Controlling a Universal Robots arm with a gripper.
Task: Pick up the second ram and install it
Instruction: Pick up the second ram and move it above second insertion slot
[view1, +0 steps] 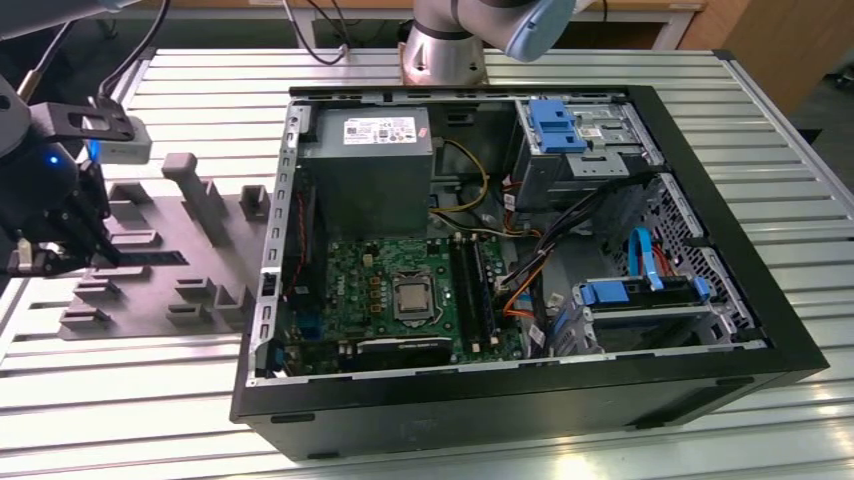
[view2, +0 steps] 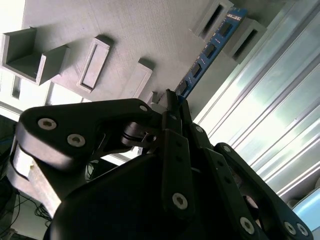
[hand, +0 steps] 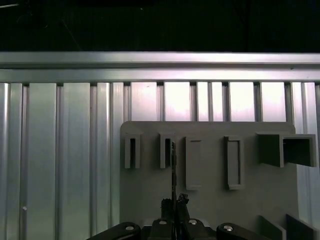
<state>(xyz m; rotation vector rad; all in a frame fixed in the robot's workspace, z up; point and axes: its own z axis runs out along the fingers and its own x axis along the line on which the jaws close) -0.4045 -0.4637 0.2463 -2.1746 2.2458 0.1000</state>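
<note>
The second ram (view2: 212, 47) is a thin blue strip with black chips. It is held on edge above the gray fixture (view2: 125, 35). In the first wrist view it appears edge-on as a thin dark line (hand: 173, 165) running up the fixture (hand: 210, 200). My gripper (view2: 170, 97) has its black fingers closed on the near end of the strip, also seen in the first wrist view (hand: 174, 201). In the exterior view the gripper (view1: 64, 258) hangs low over the fixture (view1: 174, 270) at that view's left.
The open black computer case (view1: 747, 330) lies on the slatted metal table (view1: 160, 400), at the exterior view's right of the fixture. Inside it are the green motherboard (view1: 360, 270), dark memory slots (view1: 470, 290), a gray power supply (view1: 367, 150) and cables. The arm's base (view1: 447, 50) stands behind the case.
</note>
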